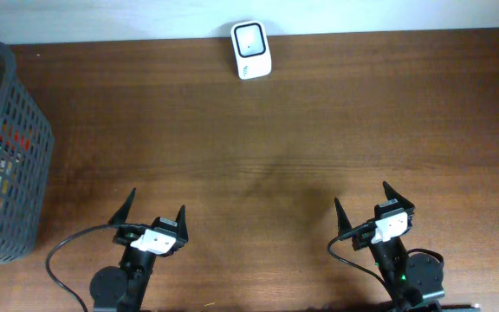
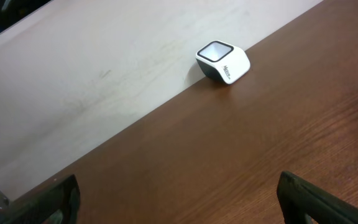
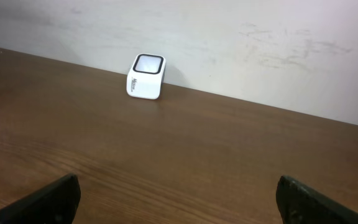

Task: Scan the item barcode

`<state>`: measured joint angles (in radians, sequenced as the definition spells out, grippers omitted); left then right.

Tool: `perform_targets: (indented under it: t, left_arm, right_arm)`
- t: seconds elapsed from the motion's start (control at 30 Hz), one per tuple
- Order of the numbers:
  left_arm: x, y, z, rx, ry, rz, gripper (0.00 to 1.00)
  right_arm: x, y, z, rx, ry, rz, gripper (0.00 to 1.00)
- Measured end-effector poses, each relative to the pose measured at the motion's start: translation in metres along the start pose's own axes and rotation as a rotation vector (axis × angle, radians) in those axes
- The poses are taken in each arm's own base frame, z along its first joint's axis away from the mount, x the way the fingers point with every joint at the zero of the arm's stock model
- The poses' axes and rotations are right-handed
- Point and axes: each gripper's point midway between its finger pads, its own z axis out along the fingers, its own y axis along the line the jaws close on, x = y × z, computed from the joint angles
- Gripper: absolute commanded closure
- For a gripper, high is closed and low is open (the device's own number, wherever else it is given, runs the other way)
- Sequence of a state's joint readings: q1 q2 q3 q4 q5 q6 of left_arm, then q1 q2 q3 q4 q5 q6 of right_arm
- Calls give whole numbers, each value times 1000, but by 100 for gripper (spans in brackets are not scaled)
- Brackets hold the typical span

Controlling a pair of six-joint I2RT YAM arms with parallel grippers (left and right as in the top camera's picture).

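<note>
Facing the scanner (image 1: 251,50) across the table (image 1: 275,130), your left gripper (image 1: 157,201) and right gripper (image 1: 360,193) stand spread wide, empty.

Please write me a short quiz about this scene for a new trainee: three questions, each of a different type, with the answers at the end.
1. True or false: the small white box-shaped scanner with a dark window lies inside the grey plastic mesh basket.
2. Multiple choice: where does the scanner stand? A) beside the basket; B) at the far edge of the brown wooden table; C) at its near edge.
3. Fill in the missing word: the left gripper and the right gripper are both ____ and hold nothing.
Key: 1 false; 2 B; 3 open.
</note>
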<state>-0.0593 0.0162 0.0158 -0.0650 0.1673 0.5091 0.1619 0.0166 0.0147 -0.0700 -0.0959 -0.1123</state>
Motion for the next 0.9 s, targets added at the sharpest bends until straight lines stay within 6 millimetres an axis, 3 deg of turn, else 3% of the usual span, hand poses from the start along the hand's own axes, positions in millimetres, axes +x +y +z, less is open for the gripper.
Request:
perform_targets:
  t: [0.27, 0.9]
  left_arm:
    - [12, 15, -1, -92, 66, -1, 1]
    - [13, 17, -1, -102, 72, -1, 1]
  right_arm:
    - [0, 0, 0, 0, 0, 0, 1]
    - [0, 0, 0, 0, 0, 0, 1]
